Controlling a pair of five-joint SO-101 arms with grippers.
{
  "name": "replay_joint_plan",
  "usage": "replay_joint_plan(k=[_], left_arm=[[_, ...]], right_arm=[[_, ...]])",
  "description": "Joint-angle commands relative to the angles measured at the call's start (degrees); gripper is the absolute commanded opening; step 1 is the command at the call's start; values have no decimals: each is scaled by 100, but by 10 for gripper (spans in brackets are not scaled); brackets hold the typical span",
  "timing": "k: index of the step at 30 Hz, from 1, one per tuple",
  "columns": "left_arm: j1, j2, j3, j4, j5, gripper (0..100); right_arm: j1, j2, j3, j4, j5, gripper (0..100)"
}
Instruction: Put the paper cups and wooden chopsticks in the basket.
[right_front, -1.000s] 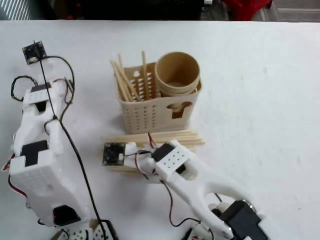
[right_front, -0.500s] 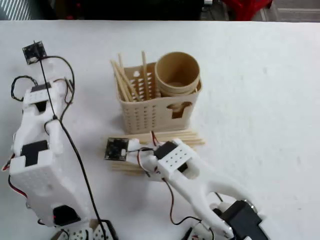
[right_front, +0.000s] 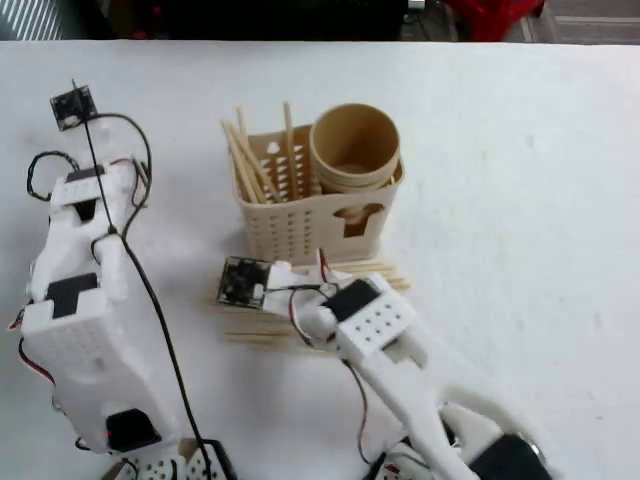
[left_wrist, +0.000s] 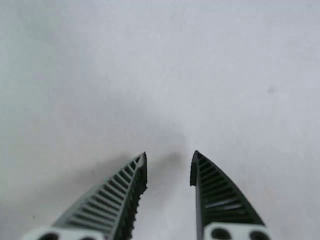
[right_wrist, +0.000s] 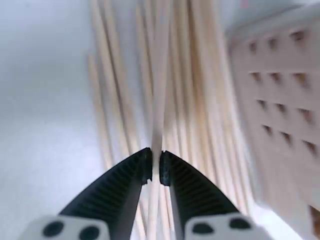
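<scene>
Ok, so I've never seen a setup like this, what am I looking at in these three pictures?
Two small white robot arms at a table. One picture looks down from above; the other two come from cameras on each arm's wrist. In the overhead one, a basket holds paper cups and upright chopsticks, with loose chopsticks lying in front of it. The right gripper is pinched on one chopstick from that pile. The left gripper hangs open over the table, holding nothing.
</scene>
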Motion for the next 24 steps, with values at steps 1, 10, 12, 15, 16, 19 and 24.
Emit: replay_joint_plan(k=[1, 10, 12, 15, 16, 19, 24], left_arm=[[31, 92, -580, 290, -35, 159], [31, 286, -897, 615, -44, 158], [31, 286, -897, 615, -44, 158], [31, 295, -897, 615, -44, 158], [31, 295, -897, 615, -44, 158], [31, 295, -897, 615, -44, 158], [31, 295, -888, 615, -44, 158]], right_arm=[[-4, -1130, -220, 312, -325, 15], [-242, -2554, -2242, 884, -1231, 15], [-242, -2404, -2910, 778, -1477, 15], [-259, -2044, -3736, 295, -2040, 15], [-259, -1895, -3921, -13, -2268, 15], [-259, -1402, -4193, -1191, -2822, 15], [-242, -462, -4211, -2774, -2989, 15]])
